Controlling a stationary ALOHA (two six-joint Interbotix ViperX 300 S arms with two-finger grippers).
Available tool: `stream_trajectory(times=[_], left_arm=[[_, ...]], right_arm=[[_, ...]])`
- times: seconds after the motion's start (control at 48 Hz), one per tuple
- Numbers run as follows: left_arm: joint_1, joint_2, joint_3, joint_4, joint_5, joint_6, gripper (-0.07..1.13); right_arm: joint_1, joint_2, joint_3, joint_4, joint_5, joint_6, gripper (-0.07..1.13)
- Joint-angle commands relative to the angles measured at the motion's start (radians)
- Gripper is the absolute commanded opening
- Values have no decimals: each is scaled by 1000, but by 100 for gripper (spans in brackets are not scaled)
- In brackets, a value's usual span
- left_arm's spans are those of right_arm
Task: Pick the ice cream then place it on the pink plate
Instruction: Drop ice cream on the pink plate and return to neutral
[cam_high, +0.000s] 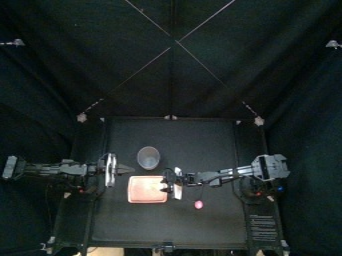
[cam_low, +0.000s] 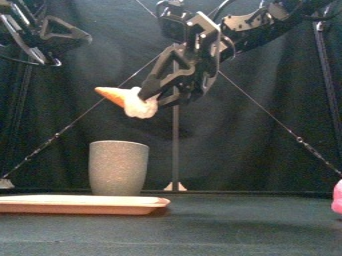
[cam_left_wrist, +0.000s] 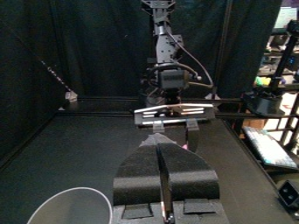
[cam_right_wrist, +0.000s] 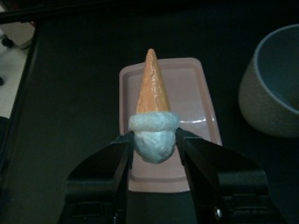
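Observation:
The ice cream (cam_low: 126, 99), an orange cone with a pale scoop, hangs high in the air, pointing sideways. My right gripper (cam_low: 151, 100) is shut on the scoop (cam_right_wrist: 152, 136). In the right wrist view the cone (cam_right_wrist: 153, 77) lies over the pink plate (cam_right_wrist: 198, 98) below it. The plate (cam_low: 80, 204) rests flat on the table at the left front, well under the ice cream. From above, my right gripper (cam_high: 170, 186) hovers at the plate's (cam_high: 140, 192) right edge. My left gripper (cam_high: 107, 172) rests at the table's left side, its jaws together (cam_left_wrist: 167, 188) and holding nothing.
A tall grey speckled cup (cam_low: 118, 166) stands just behind the plate, also seen from above as the grey cup (cam_high: 148, 155). A small pink toy (cam_high: 199, 205) lies on the table to the front right of the plate.

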Motion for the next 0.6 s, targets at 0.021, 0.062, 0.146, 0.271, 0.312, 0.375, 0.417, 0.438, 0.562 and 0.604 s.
stream_trajectory(times=[0.021, 0.062, 0.146, 0.271, 0.312, 0.375, 0.417, 0.438, 0.562, 0.604], left_arm=[[-2, 3, -12, 0, -5, 2, -2], [0, 3, -12, 0, -5, 2, -2], [-2, 3, -12, 0, -5, 2, -2], [0, 3, -12, 2, -5, 2, -2], [-2, 3, -12, 2, -5, 3, -2], [0, 3, -12, 0, -5, 3, -2], [0, 3, -12, 2, -5, 3, -2], [0, 3, -12, 2, -5, 2, -2], [0, 3, -12, 2, -5, 2, -2], [0, 3, -11, 2, -5, 2, -2]], right_arm=[[-5, 34, -66, -8, -3, -3, 75], [-6, 55, -80, -12, 2, -3, 80], [-5, 92, -107, -26, 15, 0, 92], [-5, 117, -133, -29, 29, -2, 105], [-6, 115, -137, -31, 31, -2, 106], [-6, 107, -141, -40, 32, -3, 105], [-8, 84, -137, -51, 32, -2, 105], [-11, 72, -132, -57, 32, -2, 105], [-44, -17, -83, -89, 14, -2, 105], [-54, -52, -58, -95, 3, -2, 105]])
